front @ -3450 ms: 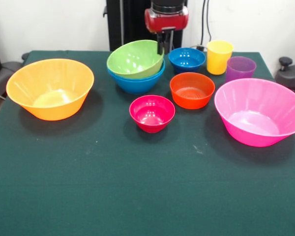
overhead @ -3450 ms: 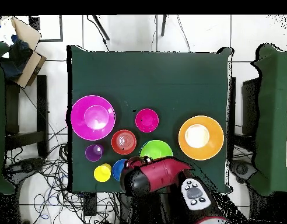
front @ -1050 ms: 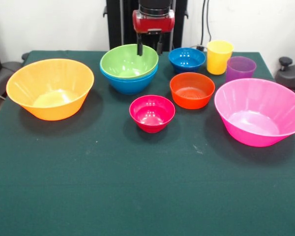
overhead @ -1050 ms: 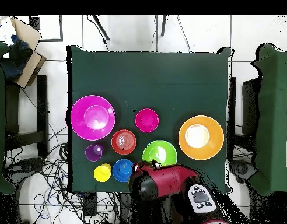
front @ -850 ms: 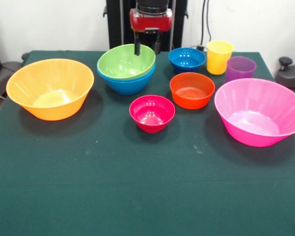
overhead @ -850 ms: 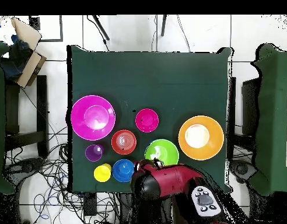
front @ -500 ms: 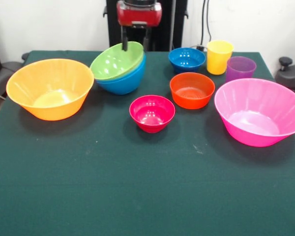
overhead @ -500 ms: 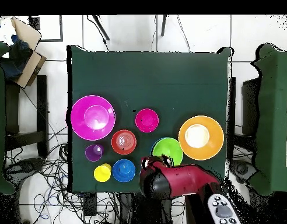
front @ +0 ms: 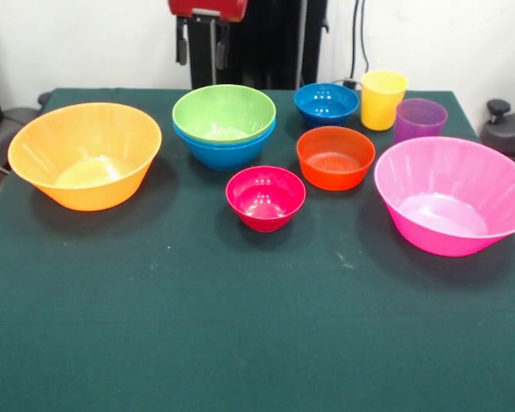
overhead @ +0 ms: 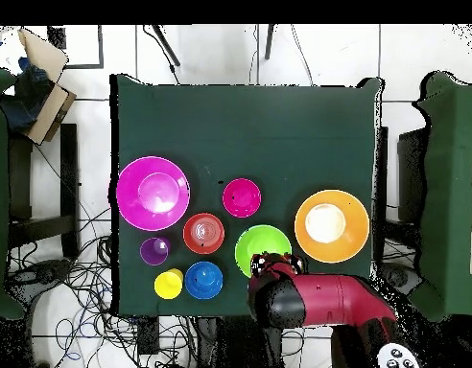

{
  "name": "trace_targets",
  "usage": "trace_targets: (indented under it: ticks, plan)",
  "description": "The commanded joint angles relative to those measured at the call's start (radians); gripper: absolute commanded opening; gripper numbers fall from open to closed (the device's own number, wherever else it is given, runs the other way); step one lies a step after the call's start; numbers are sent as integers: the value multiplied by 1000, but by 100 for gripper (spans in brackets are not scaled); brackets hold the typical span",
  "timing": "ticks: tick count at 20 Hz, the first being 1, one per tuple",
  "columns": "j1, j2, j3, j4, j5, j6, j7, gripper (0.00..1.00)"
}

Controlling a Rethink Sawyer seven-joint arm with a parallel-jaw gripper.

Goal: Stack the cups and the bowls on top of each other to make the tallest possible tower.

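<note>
Broadly, the table [front: 240, 343] lies bare along its near half. Pink bowl [front: 453, 196] overhangs one side edge, orange bowl [front: 85, 154] nears the other. Green bowl [front: 224, 113] nests level in a blue bowl [front: 223, 153]. Above, the gripper [front: 201, 47] hangs empty, fingers parted.

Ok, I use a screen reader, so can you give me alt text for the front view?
A green bowl sits nested in a light blue bowl on a green table, with the robot's open hand raised above them. Around them stand large orange and pink bowls, three small bowls, and yellow and purple cups.
</note>
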Motion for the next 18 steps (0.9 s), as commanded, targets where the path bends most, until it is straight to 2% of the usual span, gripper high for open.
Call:
trace_targets:
  ticks: [1,5,9,14,18]
  plan:
    - [22,9,118,42,0,87,-44,100]
    - [21,-4,122,51,2,96,-42,100]
    - [-6,1,122,69,-15,81,-49,100]
    - [-92,-43,143,133,-33,77,-102,100]
    - [-145,-37,167,152,-58,72,-120,100]
